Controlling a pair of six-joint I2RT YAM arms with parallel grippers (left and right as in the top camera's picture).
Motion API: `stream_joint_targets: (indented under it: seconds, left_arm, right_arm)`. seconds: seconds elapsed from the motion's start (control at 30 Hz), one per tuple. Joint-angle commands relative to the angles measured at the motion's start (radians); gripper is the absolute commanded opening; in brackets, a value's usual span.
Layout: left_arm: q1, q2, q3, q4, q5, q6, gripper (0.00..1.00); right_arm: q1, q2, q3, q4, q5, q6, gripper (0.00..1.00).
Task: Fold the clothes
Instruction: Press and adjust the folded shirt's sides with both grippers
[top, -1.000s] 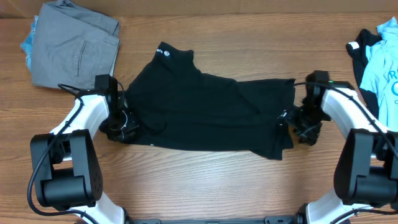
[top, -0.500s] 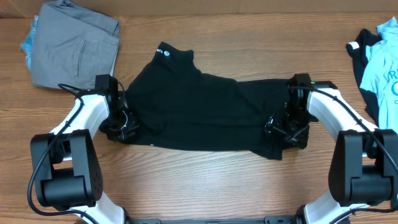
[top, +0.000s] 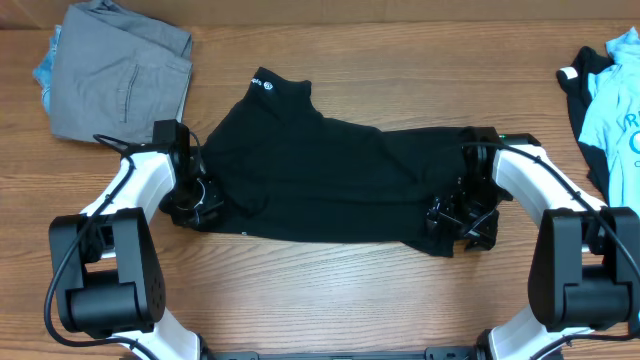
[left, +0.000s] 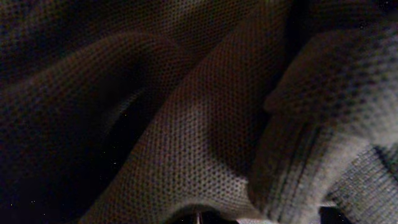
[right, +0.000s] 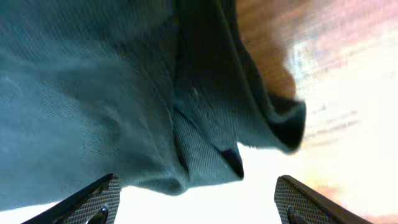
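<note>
On the wooden desk (top: 330, 300), between the two arms, a black T-shirt (top: 330, 180) lies spread out sideways. One sleeve points up and to the left, with a small white round logo (top: 268, 86) on that sleeve. At the shirt's left edge the left tool (top: 195, 205) is pressed together on the cloth, pinching a bunched fold. Its wrist view gives me nothing but dark woven fabric, creased and very close. At the opposite edge the right tool (top: 462, 215) sits over the shirt's lower right corner, spread wide. Its wrist view shows two ribbed fingers (right: 93, 198) far apart, with a rumpled hem of the shirt ahead of the gap; I cannot tell whether either one touches it. Folded grey trousers (top: 120, 75) lie at the far left corner, well apart from the T-shirt, and a light blue shirt (top: 615, 100) lies at the right edge.
</note>
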Motion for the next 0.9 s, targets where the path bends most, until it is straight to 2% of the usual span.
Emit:
stream_joint_targets:
  seconds: [0.0, 0.23, 0.3, 0.37, 0.43, 0.5, 0.6, 0.77, 0.87]
  left_arm:
    - [0.003, 0.022, -0.003, -0.008, -0.052, 0.011, 0.04]
    - [0.003, 0.022, -0.003, -0.009, -0.052, 0.026, 0.04]
    - [0.003, 0.022, -0.003, -0.009, -0.052, 0.026, 0.04]
    - [0.003, 0.022, -0.003, -0.008, -0.052, 0.026, 0.05]
    - [0.003, 0.022, -0.003, -0.008, -0.052, 0.026, 0.05]
    - [0.003, 0.022, -0.003, -0.009, -0.052, 0.026, 0.05]
    - [0.003, 0.022, -0.003, -0.009, -0.053, 0.026, 0.05]
    - [0.003, 0.022, -0.003, -0.011, -0.057, 0.027, 0.04]
    - [0.003, 0.022, -0.003, -0.011, -0.070, 0.026, 0.04]
  right_arm:
    - [0.005, 0.003, -0.038, 0.047, 0.008, -0.003, 0.85]
    - [0.005, 0.003, -0.117, 0.174, -0.036, -0.003, 0.87]
    - [0.005, 0.003, -0.120, 0.176, -0.037, -0.003, 0.85]
    - [0.005, 0.003, -0.120, 0.176, -0.037, -0.002, 0.75]
    - [0.004, 0.003, -0.120, 0.175, -0.036, 0.002, 0.49]
    - [0.004, 0.003, -0.119, 0.173, -0.036, 0.006, 0.36]
    - [0.001, 0.003, -0.118, 0.171, -0.033, 0.016, 0.28]
    - [0.000, 0.003, -0.095, 0.143, 0.027, 0.058, 0.04]
    - [0.000, 0.003, -0.059, 0.092, 0.066, 0.081, 0.04]
